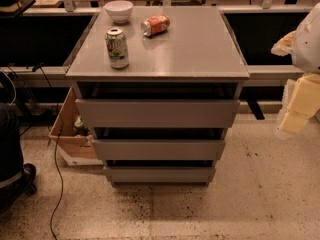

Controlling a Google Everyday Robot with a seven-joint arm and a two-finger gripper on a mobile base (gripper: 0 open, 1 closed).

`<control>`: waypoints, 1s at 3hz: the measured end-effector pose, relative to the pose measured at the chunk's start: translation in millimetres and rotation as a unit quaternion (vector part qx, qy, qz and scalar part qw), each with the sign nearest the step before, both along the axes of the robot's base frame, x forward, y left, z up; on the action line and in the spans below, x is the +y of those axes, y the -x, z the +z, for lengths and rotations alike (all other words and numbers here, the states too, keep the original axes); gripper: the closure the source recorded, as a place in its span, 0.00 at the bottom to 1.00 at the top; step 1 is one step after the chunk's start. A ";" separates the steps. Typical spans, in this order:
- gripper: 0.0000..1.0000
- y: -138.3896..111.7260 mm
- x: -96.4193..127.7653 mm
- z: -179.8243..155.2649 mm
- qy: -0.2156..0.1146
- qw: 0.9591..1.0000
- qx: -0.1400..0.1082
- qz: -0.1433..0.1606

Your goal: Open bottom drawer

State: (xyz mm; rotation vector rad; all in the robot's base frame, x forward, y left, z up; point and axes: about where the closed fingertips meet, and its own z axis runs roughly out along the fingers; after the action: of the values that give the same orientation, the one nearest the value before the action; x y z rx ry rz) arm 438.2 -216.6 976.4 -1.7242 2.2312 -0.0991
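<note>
Your arm (309, 36): white rounded shell, tan patch on its left | your tool (300, 104): pale-yellow blocky pieces, at the view's right edge

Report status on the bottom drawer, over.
Gripper at right edge, off the cabinet. Bottom drawer looks shut. Cardboard box beside cabinet, not blocking.
</note>
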 end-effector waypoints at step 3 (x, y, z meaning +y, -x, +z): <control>0.00 -4.2 10.7 -74.5 -0.048 0.998 0.019 0.021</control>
State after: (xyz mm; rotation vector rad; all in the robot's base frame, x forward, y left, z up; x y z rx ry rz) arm 442.3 -205.9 901.9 -1.7343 2.1876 0.0507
